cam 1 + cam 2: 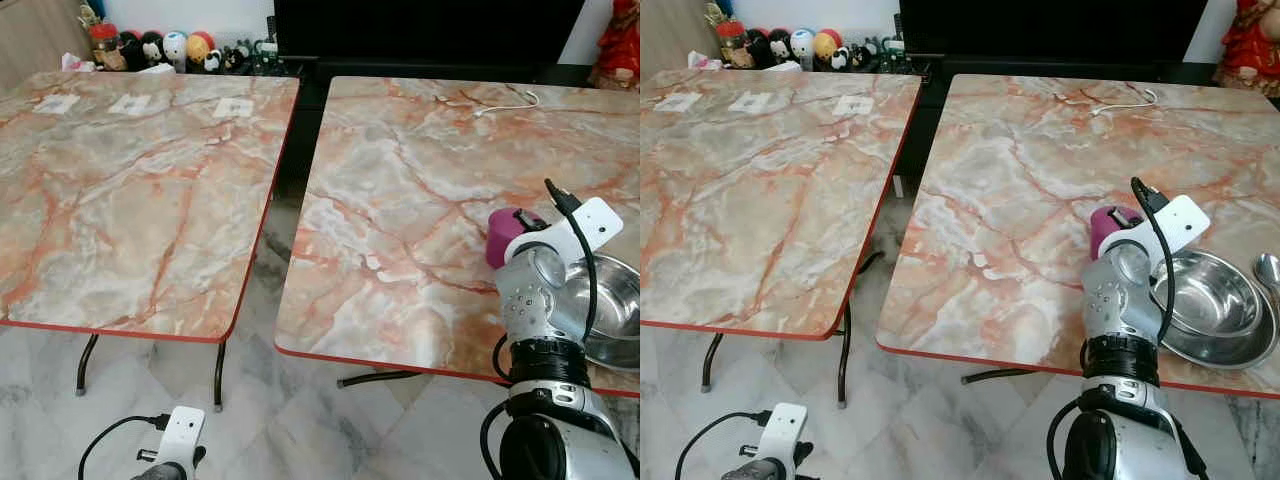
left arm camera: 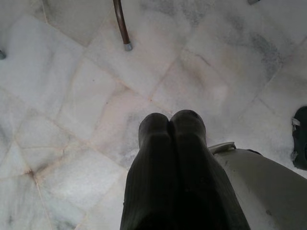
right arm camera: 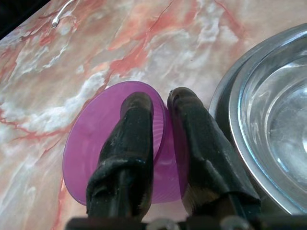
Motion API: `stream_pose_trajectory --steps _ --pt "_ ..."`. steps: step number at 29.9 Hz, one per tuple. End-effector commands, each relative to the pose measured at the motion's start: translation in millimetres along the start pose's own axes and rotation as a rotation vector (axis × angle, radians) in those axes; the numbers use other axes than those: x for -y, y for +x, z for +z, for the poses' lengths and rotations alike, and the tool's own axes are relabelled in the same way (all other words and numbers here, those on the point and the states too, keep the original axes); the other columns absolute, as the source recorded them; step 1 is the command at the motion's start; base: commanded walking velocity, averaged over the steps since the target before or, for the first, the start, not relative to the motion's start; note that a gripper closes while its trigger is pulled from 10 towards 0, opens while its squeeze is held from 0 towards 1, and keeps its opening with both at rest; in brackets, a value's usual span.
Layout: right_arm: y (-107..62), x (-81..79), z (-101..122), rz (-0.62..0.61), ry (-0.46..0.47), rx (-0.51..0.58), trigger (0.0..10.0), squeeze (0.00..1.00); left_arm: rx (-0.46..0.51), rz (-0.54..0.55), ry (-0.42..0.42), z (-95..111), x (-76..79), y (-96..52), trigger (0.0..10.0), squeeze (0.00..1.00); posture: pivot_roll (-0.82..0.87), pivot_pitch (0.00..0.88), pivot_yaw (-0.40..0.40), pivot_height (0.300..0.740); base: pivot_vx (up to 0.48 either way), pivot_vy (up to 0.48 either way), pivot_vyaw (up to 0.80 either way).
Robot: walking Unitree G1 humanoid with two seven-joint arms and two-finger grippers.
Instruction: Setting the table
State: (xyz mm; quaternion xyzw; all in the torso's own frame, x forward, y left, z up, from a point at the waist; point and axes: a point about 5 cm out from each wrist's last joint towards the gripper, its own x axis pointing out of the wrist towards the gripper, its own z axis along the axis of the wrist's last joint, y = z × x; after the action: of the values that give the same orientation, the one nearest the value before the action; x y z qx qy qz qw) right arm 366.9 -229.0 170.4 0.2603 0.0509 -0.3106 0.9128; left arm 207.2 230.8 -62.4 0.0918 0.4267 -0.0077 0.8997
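Currently right tool (image 3: 160, 108) open around rim of purple cup (image 3: 91, 143), one finger inside, one outside. Cup on right marble table (image 1: 400, 200), near front edge, just beside steel bowl (image 1: 1210, 300). Spoon (image 1: 1268, 268) beyond bowl at far right. White cable (image 1: 505, 102) near table's far edge. Left tool (image 2: 170, 120) low over marble floor (image 2: 72, 96), fingers pressed together, holding nothing.
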Motion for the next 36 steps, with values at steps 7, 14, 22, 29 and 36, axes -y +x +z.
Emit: stream_pose_trajectory --steps 7,14,22,29,36 --pt "0.3 1.7 5.1 -0.026 0.076 -0.005 10.0 0.00 -0.024 0.003 -0.005 -6.2 -1.7 -1.2 10.0 0.00 0.12 0.091 0.015 0.740 0.000 0.000 0.00" --pt "-0.4 -0.4 4.6 -0.007 0.102 -0.009 10.0 0.90 -0.024 0.005 -0.002 -6.2 -2.5 -1.4 10.0 0.00 0.12 0.090 0.017 0.740 0.000 0.000 0.00" --pt "-1.3 -4.3 8.1 0.014 0.120 0.006 10.0 0.05 -0.023 0.006 -0.002 -6.2 -2.8 -1.4 10.0 0.00 0.12 0.090 0.018 0.740 0.000 0.000 0.00" --pt "-2.5 -7.4 13.2 0.036 0.155 0.035 10.0 0.00 -0.023 0.006 -0.002 -6.4 -2.8 -1.5 10.0 0.00 0.12 0.090 0.019 0.740 0.000 0.000 0.00" --pt "-3.5 -8.4 19.9 0.043 0.137 0.083 10.0 0.00 -0.023 0.006 -0.004 -6.4 -2.8 -1.5 10.0 0.00 0.12 0.089 0.018 0.740 0.000 0.000 0.00"
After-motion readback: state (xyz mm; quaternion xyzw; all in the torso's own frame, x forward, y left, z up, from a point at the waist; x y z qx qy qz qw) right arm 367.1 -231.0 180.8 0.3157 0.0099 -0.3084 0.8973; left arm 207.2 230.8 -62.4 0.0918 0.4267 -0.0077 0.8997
